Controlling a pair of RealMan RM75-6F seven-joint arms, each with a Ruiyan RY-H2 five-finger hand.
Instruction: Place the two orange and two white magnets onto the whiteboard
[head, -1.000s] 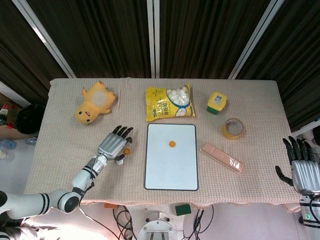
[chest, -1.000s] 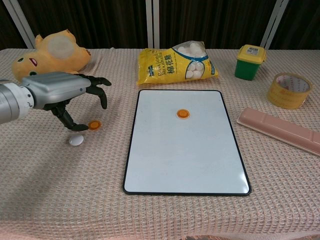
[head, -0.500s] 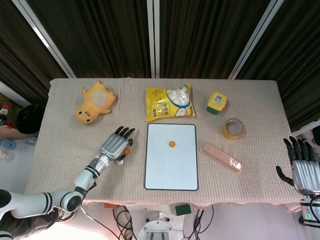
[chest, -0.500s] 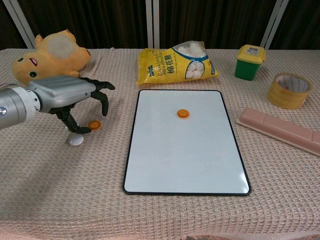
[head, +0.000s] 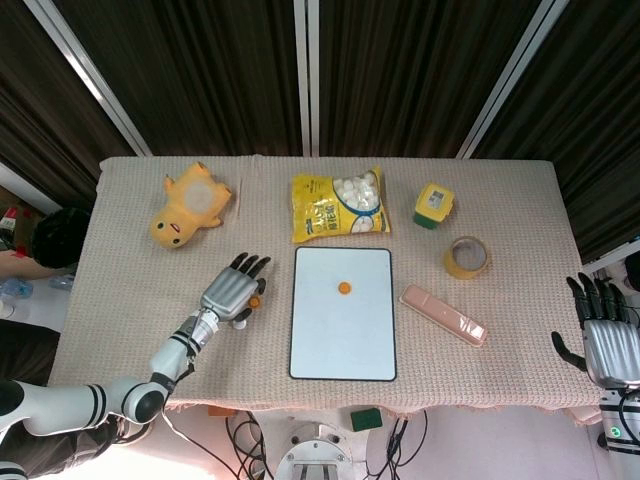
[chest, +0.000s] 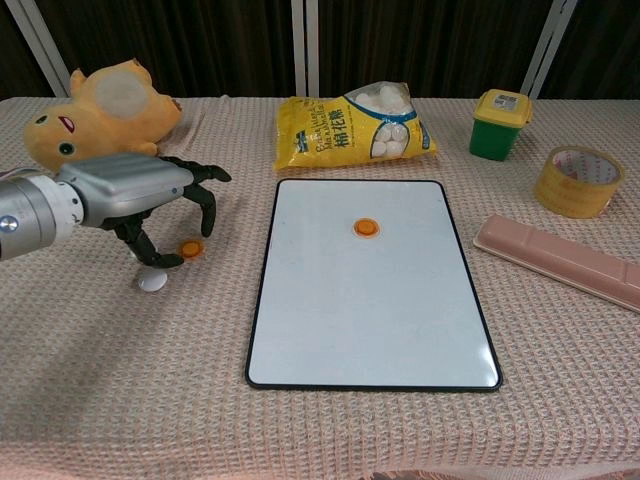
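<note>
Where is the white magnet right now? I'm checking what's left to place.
In the chest view, the white magnet lies on the table left of the whiteboard, under the left hand, beside an orange magnet.

Rectangular table covered with a beige waffle-weave cloth (head: 130, 240). Behind it, dark vertical-slat wall panels (head: 400, 70) divided by white metal frame bars (head: 302, 75). Pale floor (head: 25, 330) visible at left. Lighting even.

Bright, even overhead light — soft shadows, sharp focus, dark backdrop
</note>
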